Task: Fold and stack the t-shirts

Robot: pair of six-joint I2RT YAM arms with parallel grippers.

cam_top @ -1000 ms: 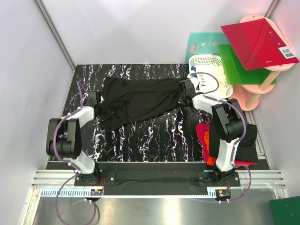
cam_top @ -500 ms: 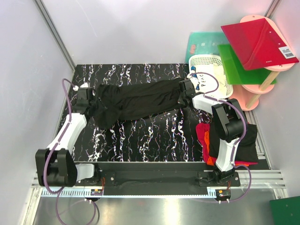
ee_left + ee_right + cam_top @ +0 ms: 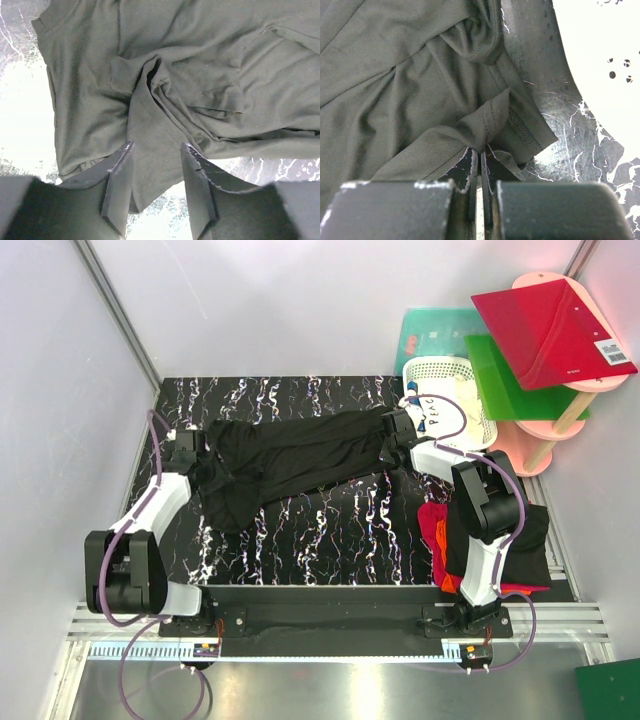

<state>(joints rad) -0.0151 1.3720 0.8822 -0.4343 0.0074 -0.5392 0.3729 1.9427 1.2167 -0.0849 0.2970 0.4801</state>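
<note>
Now we are spreading: the black t-shirt [image 3: 290, 460] lies stretched near the far edge of the table [image 3: 340, 530]. Our right gripper [image 3: 480, 155] pinches its right end; our left gripper [image 3: 157, 147] stands open over the crumpled left end. Next we probably need a new grasp there to flatten it.

**Overhead view.** Even, diffuse light on bright, pale walls; shadows are faint. A pink glow tints the upper right corner, and a glare band runs along the silver metal rail [image 3: 340, 650].

**Wrist views.** The glossy black-and-white marbled bench [image 3: 20, 115] burns out to white beside the black cloth t-shirt [image 3: 200, 75], which renders grey-green. The dark foreground fingers [image 3: 117, 185] are soft, while the cloth folds are sharp.
</note>
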